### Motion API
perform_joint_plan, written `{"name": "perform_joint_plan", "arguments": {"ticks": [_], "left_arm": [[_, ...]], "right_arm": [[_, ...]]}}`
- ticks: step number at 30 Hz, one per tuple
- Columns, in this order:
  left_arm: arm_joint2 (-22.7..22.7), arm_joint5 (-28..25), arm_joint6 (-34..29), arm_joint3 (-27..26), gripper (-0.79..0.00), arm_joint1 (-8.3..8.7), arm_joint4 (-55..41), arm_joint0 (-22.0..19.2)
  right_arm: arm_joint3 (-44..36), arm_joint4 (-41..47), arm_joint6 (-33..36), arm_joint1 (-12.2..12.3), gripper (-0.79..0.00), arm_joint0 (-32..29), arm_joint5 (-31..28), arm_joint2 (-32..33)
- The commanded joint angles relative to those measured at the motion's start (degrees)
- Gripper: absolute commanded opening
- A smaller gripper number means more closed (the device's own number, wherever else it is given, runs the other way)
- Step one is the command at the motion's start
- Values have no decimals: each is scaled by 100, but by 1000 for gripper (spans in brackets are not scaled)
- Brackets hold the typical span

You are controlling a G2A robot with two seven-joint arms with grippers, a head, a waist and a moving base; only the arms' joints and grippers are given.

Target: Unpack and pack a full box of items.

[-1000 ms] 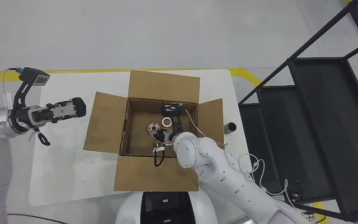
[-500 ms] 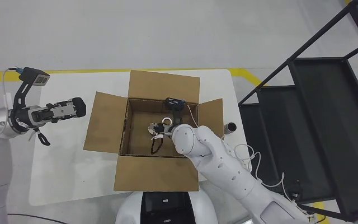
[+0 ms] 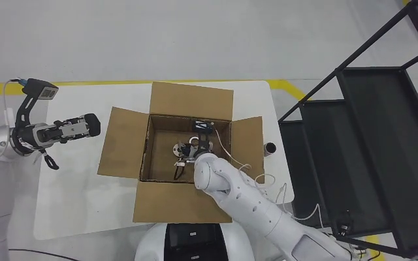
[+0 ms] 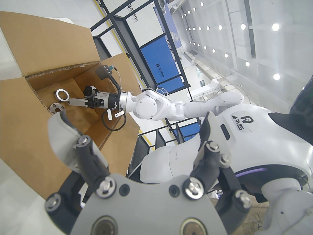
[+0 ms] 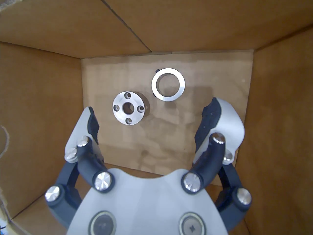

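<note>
Your right gripper sits down inside box, fingers spread, gripping nothing. Flanged disc and ring on box floor, just beside each other. Left gripper spread too, over table.

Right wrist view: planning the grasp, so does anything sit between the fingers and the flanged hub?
Nothing visible. The right gripper hangs open inside the cardboard box; the flanged hub lies uncovered beyond its fingers.

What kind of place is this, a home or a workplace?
Most likely a factory hall or robot test floor: a yellow line painted on the grey floor, black steel steps beside the white table, and rows of spotlights on a high ceiling.
</note>
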Motion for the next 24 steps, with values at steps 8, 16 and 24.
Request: {"name": "perform_joint_plan", "arguments": {"ticks": [8, 16, 24], "left_arm": [[0, 0, 0, 0, 0, 0, 0, 0], [0, 0, 0, 0, 0, 0, 0, 0], [0, 0, 0, 0, 0, 0, 0, 0]], "right_arm": [[291, -311, -478, -98, 0, -58, 256, -128], [291, -311, -478, -98, 0, -58, 256, -128], [418, -335, -468, -86, 0, -66, 140, -15]]}}
